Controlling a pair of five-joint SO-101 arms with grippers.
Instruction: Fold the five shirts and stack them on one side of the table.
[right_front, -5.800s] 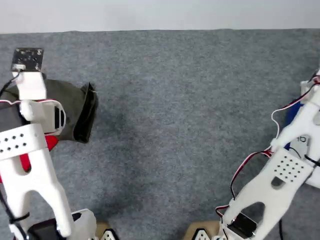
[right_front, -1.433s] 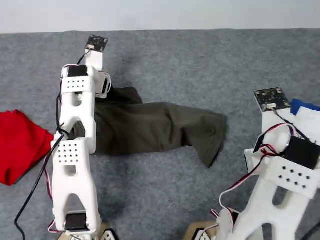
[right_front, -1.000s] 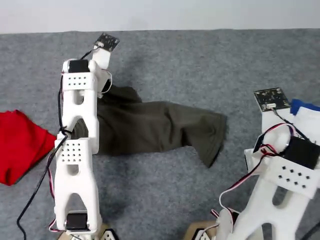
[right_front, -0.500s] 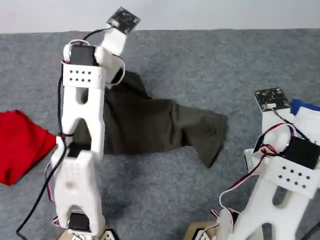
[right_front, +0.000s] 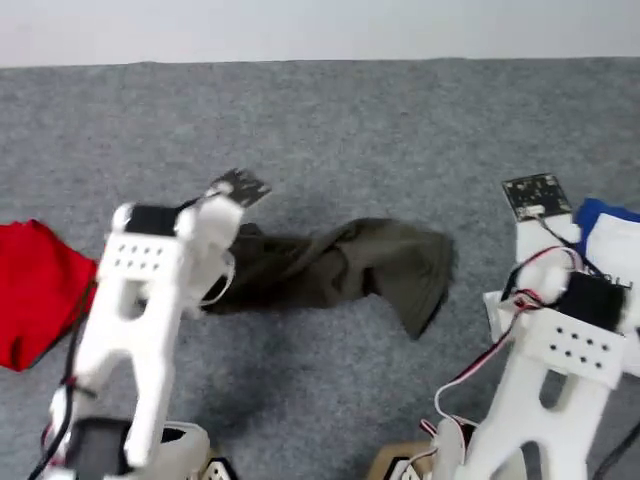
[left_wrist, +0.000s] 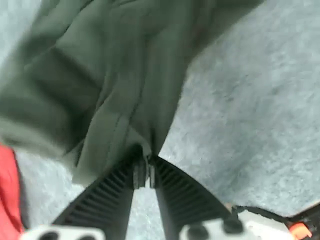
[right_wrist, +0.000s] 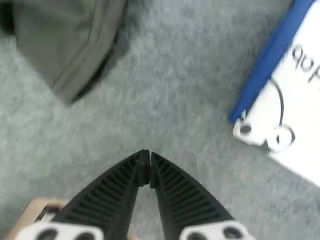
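Left arm (right_front: 140, 300) pulled back and low, left fingers (left_wrist: 117, 187) pinching olive shirt (right_front: 340, 265), right fingers (right_wrist: 172, 192) pressed together

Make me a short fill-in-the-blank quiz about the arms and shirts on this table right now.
1. The left gripper is ___ on the olive shirt.
2. The right gripper holds ___, its fingers together over bare table.
3. In the high view, the red shirt lies at the table's ___ edge.
Missing words: shut; nothing; left.
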